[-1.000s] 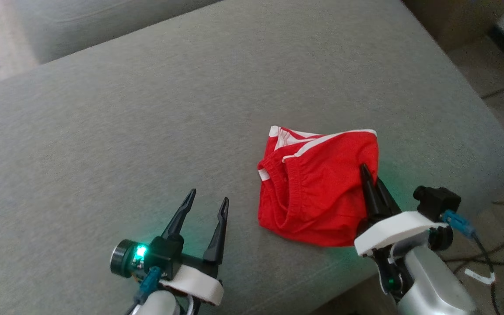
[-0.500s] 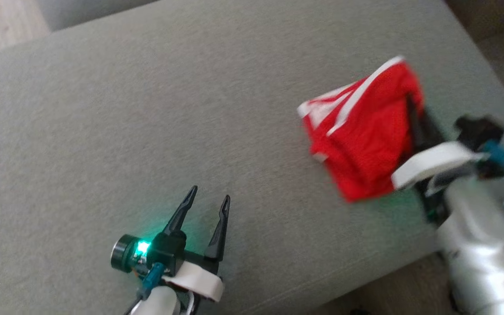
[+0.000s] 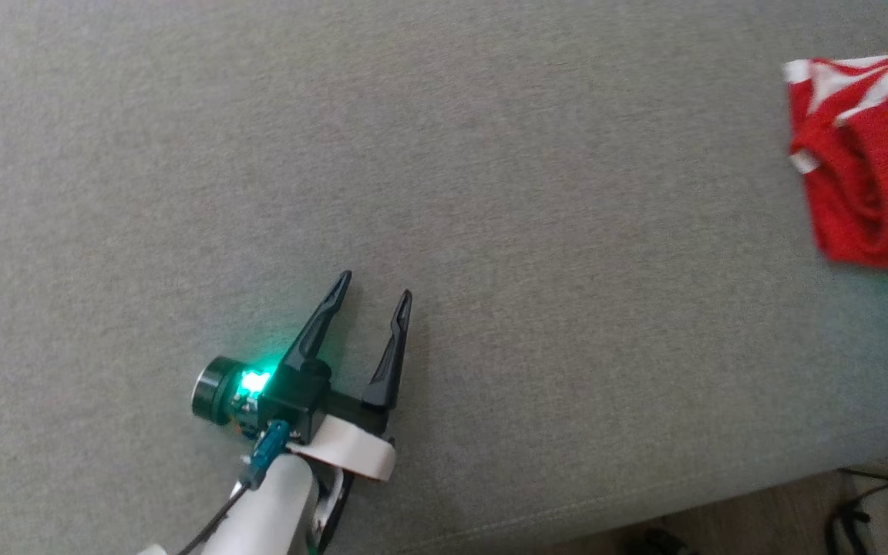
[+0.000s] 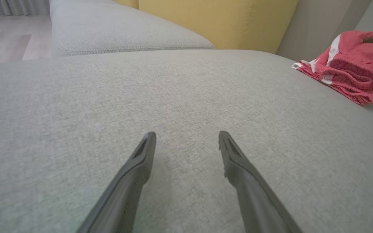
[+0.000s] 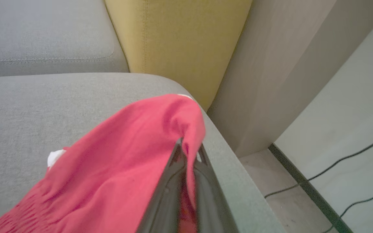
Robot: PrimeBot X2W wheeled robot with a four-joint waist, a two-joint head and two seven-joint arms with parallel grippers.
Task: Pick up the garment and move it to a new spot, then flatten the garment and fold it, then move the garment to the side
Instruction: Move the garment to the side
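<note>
Stretching across the head view, the grey sofa seat [image 3: 490, 193] carries everything, with a yellow back cushion [image 5: 173, 42] standing behind its far corner. The red shorts [image 3: 868, 177], trimmed in white, lie bunched near the seat's right edge, with one fold lifted off the fabric. The right gripper [image 5: 188, 155] is clamped tight on that raised fold. Well apart to the left, the left gripper [image 3: 376, 284] hangs low over bare seat, its fingers spread wide and empty. Thin black cables [image 5: 335, 161] trail across the floor.

garment [image 3: 872, 193]: red, white stripes | crumpled, one corner lifted | near cushion [image 3: 490, 193] right edge
</note>
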